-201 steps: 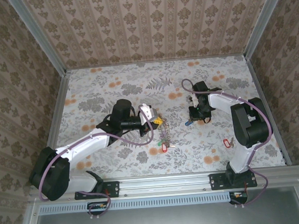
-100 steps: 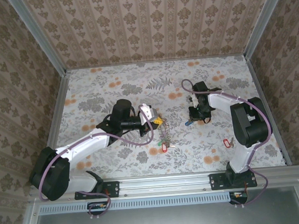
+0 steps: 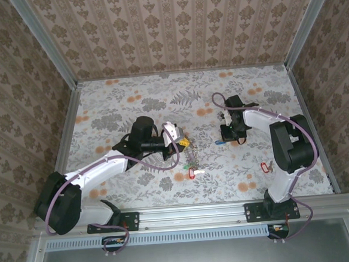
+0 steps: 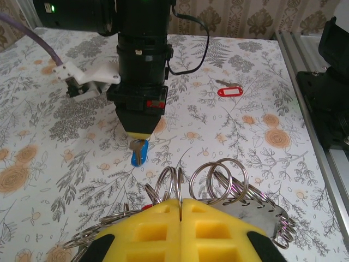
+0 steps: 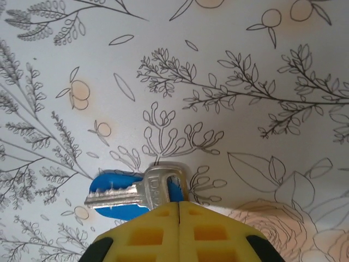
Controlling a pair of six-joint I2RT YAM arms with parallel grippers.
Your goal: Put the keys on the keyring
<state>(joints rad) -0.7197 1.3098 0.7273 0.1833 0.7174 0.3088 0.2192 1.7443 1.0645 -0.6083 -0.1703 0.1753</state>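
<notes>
My left gripper (image 4: 180,203) is shut on a thin silvery loop of the keyring (image 4: 218,180), whose bundled rings stick out past the yellow fingertips. In the top view the left gripper (image 3: 178,139) sits mid-table with the keyring (image 3: 191,160) hanging toward the near edge. My right gripper (image 5: 179,205) is closing on the head of a silvery key (image 5: 122,197) with a blue tag (image 5: 106,185) behind it. From above, the right gripper (image 3: 227,134) is to the right of the left one, with the blue-tagged key (image 3: 219,142) at its tip. The left wrist view shows that key (image 4: 139,153) under the right gripper (image 4: 139,131).
A key with a red tag (image 3: 263,167) lies near the right arm's base, also seen as the red tag (image 4: 228,90) in the left wrist view. Another red tag (image 3: 193,173) lies by the keyring. Patterned walls enclose the floral table (image 3: 130,98); a metal rail (image 3: 192,213) runs along the near edge.
The right gripper's jaws have closed further on the blue-tagged key. The left arm and keyring have not moved.
</notes>
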